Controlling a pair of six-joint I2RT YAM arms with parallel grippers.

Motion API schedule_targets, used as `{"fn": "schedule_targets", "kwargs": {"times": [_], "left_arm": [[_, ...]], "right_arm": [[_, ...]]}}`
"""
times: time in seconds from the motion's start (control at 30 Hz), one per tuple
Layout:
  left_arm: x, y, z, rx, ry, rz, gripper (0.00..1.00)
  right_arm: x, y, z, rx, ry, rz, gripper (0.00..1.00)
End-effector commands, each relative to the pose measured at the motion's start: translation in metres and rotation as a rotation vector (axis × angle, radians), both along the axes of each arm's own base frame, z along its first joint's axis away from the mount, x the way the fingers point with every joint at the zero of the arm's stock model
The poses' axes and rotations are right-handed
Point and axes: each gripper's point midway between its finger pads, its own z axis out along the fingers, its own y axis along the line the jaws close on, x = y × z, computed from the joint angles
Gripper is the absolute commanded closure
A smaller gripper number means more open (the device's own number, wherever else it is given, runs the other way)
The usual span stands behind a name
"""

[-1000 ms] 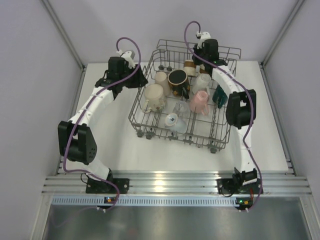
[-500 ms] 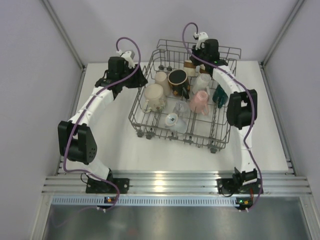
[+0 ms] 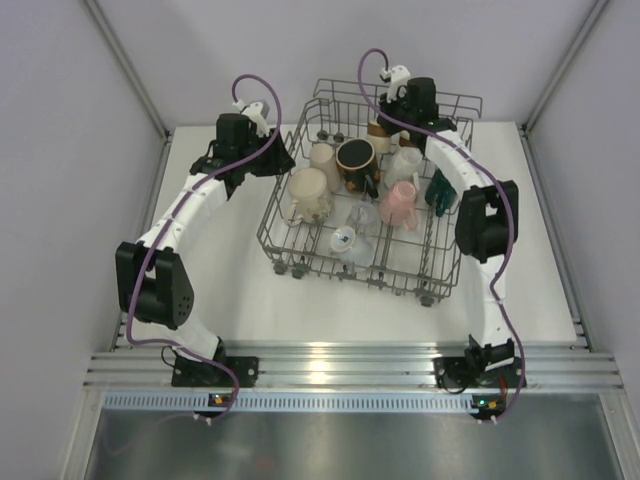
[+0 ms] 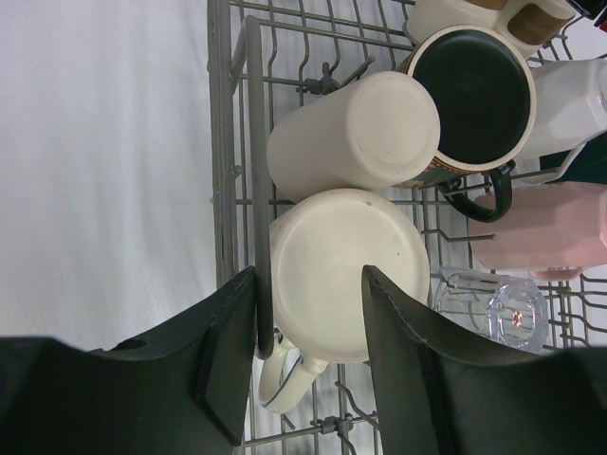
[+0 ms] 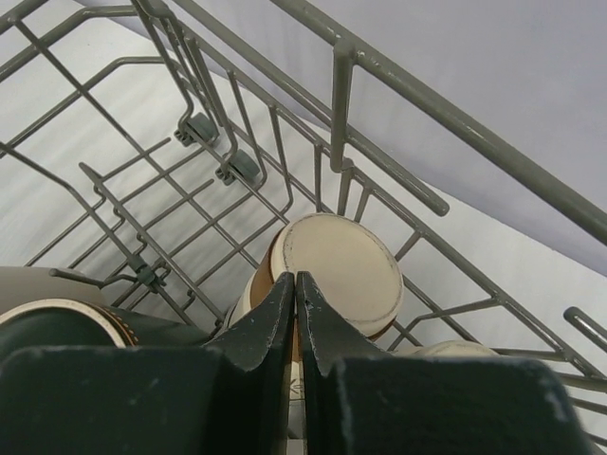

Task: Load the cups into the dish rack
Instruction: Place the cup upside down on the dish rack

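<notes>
The dish rack stands at the back middle of the table with several cups inside. My left gripper hovers open at the rack's left rim. Its fingers straddle the thick rim wire, with an upturned cream mug below. Beside that mug lie a cream tumbler, a black mug with a tan rim, a pink cup and a clear glass. My right gripper is shut and empty, just over the upturned base of a brown-banded cup at the rack's back.
A white cup, a dark green cup and another clear glass also sit in the rack. The rack's raised back wall runs close behind my right gripper. White tabletop lies left of and in front of the rack.
My right wrist has shifted slightly left and to the front over the rack's rear, still shut. The left arm and the cups have not moved.
</notes>
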Motion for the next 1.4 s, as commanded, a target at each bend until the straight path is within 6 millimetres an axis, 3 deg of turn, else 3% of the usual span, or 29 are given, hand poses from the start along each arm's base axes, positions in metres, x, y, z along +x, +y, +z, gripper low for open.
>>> {"fn": "schedule_targets", "kwargs": {"times": [0.0, 0.17, 0.33, 0.63, 0.83, 1.0, 1.03, 1.07, 1.13, 1.3, 1.37], "left_arm": [[-0.005, -0.021, 0.054, -0.088, -0.145, -0.081, 0.49], [-0.004, -0.022, 0.056, -0.093, -0.147, -0.080, 0.49], [-0.005, -0.021, 0.059, -0.092, -0.156, -0.080, 0.49], [-0.006, -0.019, 0.066, -0.087, -0.175, -0.073, 0.50], [-0.006, -0.021, 0.065, -0.097, -0.166, -0.074, 0.50], [-0.006, -0.019, 0.063, -0.088, -0.166, -0.072, 0.51], [-0.007, -0.018, 0.065, -0.087, -0.171, -0.067, 0.51], [-0.007, -0.018, 0.063, -0.085, -0.168, -0.068, 0.51], [-0.007, -0.018, 0.062, -0.084, -0.168, -0.069, 0.51], [-0.006, -0.020, 0.060, -0.088, -0.159, -0.072, 0.51], [-0.006, -0.020, 0.061, -0.089, -0.160, -0.074, 0.51]], "right_arm": [[-0.030, 0.006, -0.012, -0.047, 0.118, 0.064, 0.96], [-0.039, 0.001, -0.025, -0.082, 0.162, 0.063, 0.98], [-0.043, -0.010, -0.024, -0.125, 0.144, 0.030, 0.99], [-0.031, -0.042, -0.022, -0.243, 0.101, -0.057, 1.00], [-0.026, -0.021, -0.019, -0.183, 0.083, 0.002, 1.00], [-0.034, -0.001, -0.035, -0.188, 0.122, 0.049, 1.00], [-0.042, 0.001, -0.046, -0.184, 0.149, 0.061, 1.00], [-0.042, 0.003, -0.039, -0.174, 0.125, 0.059, 1.00], [-0.047, 0.000, -0.049, -0.172, 0.139, 0.042, 1.00], [-0.035, -0.007, -0.043, -0.166, 0.132, -0.010, 0.97], [-0.030, -0.009, -0.032, -0.161, 0.113, -0.024, 0.97]]}}
